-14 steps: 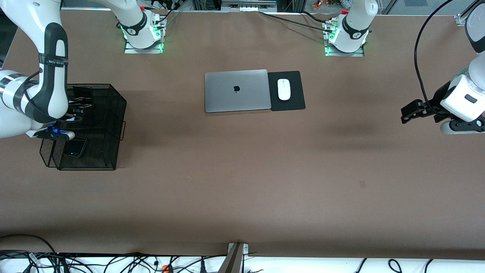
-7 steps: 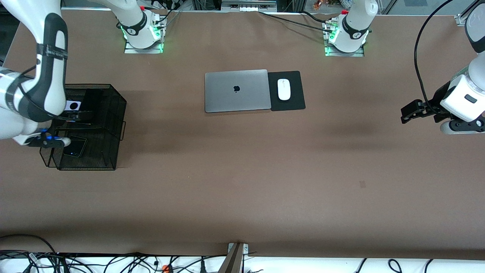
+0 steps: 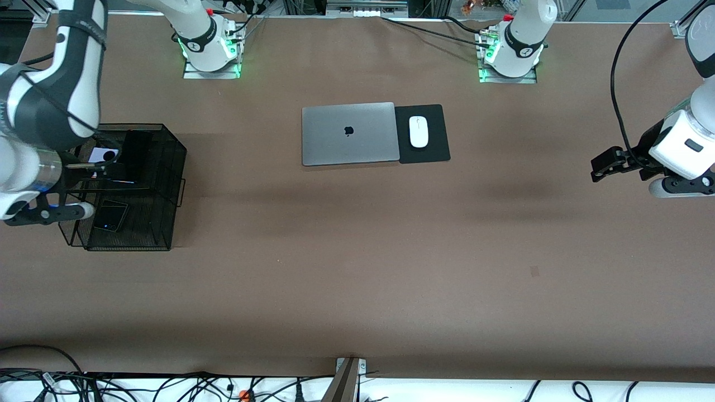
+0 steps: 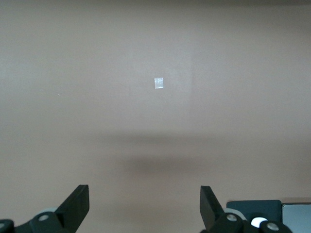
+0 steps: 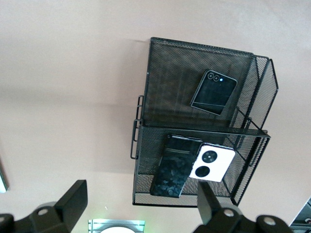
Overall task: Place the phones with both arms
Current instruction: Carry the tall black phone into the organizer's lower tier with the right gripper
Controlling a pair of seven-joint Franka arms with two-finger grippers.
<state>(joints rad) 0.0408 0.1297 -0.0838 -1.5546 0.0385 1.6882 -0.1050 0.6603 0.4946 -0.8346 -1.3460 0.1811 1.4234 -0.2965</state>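
Right claw (image 5: 138,206), fingers apart, hovering over black mesh basket (image 5: 146,116) holding lavender squarish phone (image 5: 212,162), long black slab phone (image 5: 175,165), squarish black phone (image 5: 214,92); left claw (image 4: 145,206), fingers apart, waiting over bare brown desk (image 4: 155,121).

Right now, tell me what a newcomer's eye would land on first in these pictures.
The black mesh organizer at the right arm's end of the table draws the eye: a long black phone and a lavender phone lie side by side in one tier, a small black phone in the other. The right gripper hangs above it, jaws open. At mid-table sits a closed silver laptop beside a white mouse.
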